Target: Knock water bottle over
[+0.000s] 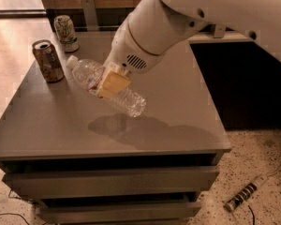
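The water bottle [127,99] is clear ribbed plastic with a white cap. It lies steeply tilted, almost flat, with the cap pointing up-left and the base down-right. It hangs just above the grey table top [178,102], over its own shadow. My gripper [107,81] is shut on the bottle's labelled middle, and a tan finger pad [114,84] covers the label. The white arm reaches in from the upper right.
A brown drink can [48,60] stands upright at the table's left, close to the bottle's cap. A white-and-green can [66,33] stands behind it at the back left. Drawers are below the table top. A power strip [243,196] lies on the floor at right.
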Action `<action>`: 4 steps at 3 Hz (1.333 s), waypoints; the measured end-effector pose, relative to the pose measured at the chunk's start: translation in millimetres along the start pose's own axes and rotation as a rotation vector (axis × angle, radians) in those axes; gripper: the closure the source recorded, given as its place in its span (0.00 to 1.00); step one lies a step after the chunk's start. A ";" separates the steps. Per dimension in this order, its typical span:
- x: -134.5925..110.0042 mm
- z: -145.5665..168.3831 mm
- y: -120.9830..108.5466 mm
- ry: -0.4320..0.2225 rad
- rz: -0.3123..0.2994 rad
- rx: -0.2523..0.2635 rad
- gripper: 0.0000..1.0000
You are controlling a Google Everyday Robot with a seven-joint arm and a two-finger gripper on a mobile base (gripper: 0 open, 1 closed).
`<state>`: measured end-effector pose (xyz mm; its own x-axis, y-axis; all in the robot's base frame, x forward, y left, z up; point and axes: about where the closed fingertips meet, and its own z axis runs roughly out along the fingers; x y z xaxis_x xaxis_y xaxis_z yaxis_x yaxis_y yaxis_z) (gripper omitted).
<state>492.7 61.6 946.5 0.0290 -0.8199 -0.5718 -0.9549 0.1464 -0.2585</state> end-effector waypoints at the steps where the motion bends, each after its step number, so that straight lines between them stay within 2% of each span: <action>1: 5.3 16.8 6.9 0.140 -0.044 0.041 1.00; 2: 10.6 31.3 7.7 0.255 -0.074 0.067 1.00; 3: 23.4 61.5 11.0 0.315 -0.084 0.029 1.00; 4: 37.6 90.3 14.3 0.306 -0.075 -0.026 1.00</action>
<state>506.9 82.8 851.0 0.0131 -0.9568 -0.2904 -0.9607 0.0685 -0.2688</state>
